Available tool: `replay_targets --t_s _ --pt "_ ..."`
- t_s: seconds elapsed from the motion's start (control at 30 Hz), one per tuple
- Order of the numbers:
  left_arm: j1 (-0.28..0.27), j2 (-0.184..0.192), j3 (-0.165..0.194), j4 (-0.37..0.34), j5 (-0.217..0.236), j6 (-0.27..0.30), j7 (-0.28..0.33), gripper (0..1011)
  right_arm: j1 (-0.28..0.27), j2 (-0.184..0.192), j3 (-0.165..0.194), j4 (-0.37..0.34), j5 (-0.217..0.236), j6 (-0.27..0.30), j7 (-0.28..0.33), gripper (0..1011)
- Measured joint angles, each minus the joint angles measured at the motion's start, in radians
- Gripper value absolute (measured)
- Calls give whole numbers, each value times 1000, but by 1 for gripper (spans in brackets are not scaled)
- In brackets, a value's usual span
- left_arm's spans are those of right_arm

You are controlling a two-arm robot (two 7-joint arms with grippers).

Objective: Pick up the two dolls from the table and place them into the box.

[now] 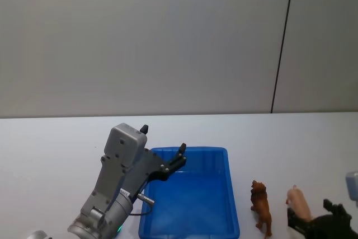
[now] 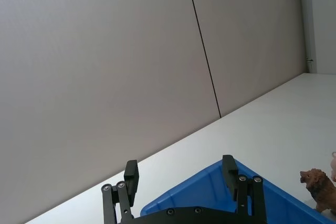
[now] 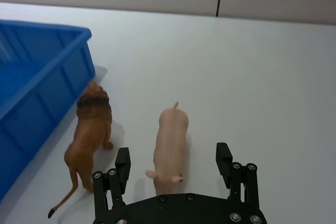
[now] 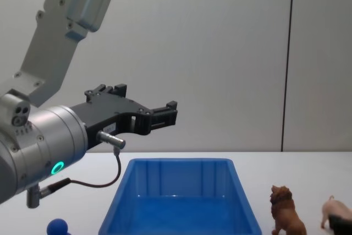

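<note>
Right gripper (image 3: 173, 151) – edge-cropped – astride pig (image 3: 171, 137)

The light is bright, soft and even. Beside the lion (image 3: 92, 129) faint short shadows lie on the white desk (image 3: 262, 77). The floor of the blue box (image 4: 176, 177) has a mild sheen. Focus is sharp.

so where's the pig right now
In the head view the pig stands on the table at the robot's right, just right of the lion. The open right gripper has a finger on each side of it.
</note>
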Motion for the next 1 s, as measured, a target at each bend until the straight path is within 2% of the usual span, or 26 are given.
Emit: replay_targets --t_s 0.2,0.37,0.57,0.6,0.7,0.73,0.8,0.83,0.9,1.0 --pt "0 0 0 0 0 0 0 1002 12 -15 -5 43 9 27 -2 1001" --pt "0 0 0 0 0 0 0 1001 22 -26 -6 72 18 39 -4 902" --pt "0 0 0 0 0 0 0 1002 27 -32 -7 90 25 35 -3 746" --pt "0 0 0 0 0 0 0 1001 27 -34 -7 92 25 30 0 688" --pt "0 0 0 0 0 0 0 1002 27 -35 -8 94 25 19 5 628" --pt "0 0 0 0 0 0 0 1001 27 -36 -8 94 25 11 9 569" --pt "0 0 0 0 0 0 0 1001 27 -37 -8 94 25 4 12 534" --pt "0 0 0 0 0 0 0 1001 27 -37 -8 94 25 1 13 474" --pt "0 0 0 0 0 0 0 1001 27 -38 -9 94 24 -8 17 415" --pt "0 0 0 0 0 0 0 1001 27 -40 -9 92 20 -20 20 357"
